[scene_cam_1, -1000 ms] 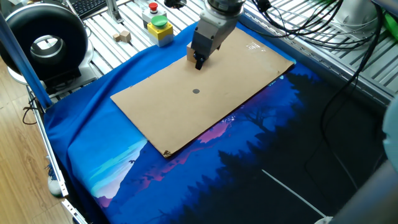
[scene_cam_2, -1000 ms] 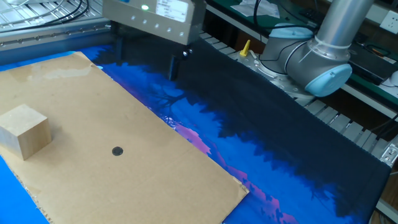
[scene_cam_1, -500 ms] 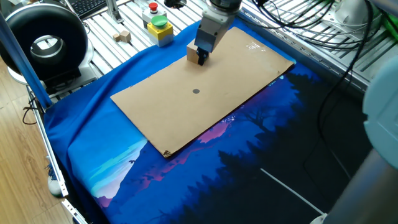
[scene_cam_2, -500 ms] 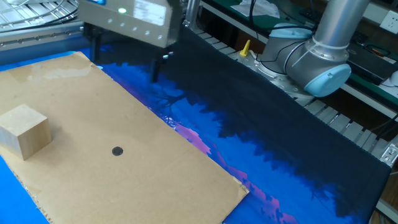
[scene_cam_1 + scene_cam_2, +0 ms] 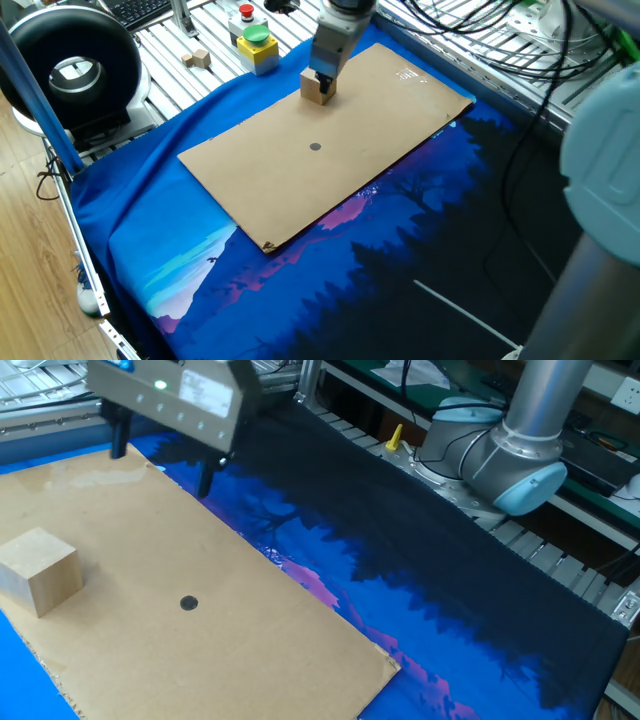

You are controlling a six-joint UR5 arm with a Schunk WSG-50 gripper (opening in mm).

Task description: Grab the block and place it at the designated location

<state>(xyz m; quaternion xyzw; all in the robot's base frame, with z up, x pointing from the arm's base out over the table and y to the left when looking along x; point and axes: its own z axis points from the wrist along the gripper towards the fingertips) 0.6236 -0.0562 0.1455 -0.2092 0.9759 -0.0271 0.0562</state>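
Note:
The block (image 5: 316, 89) is a light-tan wooden cube standing on a brown cardboard sheet (image 5: 330, 170) near its far edge. It also shows at the left in the other fixed view (image 5: 38, 570). The designated location is a small dark grey dot (image 5: 315, 147) in the middle of the sheet, also seen in the other view (image 5: 188, 602). My gripper (image 5: 322, 80) hangs above the sheet, just in front of the block as one fixed view shows it. In the other view my gripper (image 5: 163, 468) is open and empty, with both fingers clear of the block.
A smaller pale cube (image 5: 200, 58) and a yellow box with green and red buttons (image 5: 257, 45) sit on the slatted table behind the sheet. A black round device (image 5: 70, 70) stands at the far left. A blue cloth (image 5: 400, 260) covers the table. The arm's elbow (image 5: 510, 455) is at the right.
The gripper has moved across the sheet toward the block, leftward in the other view. It stays open. The block and the dot have not moved.

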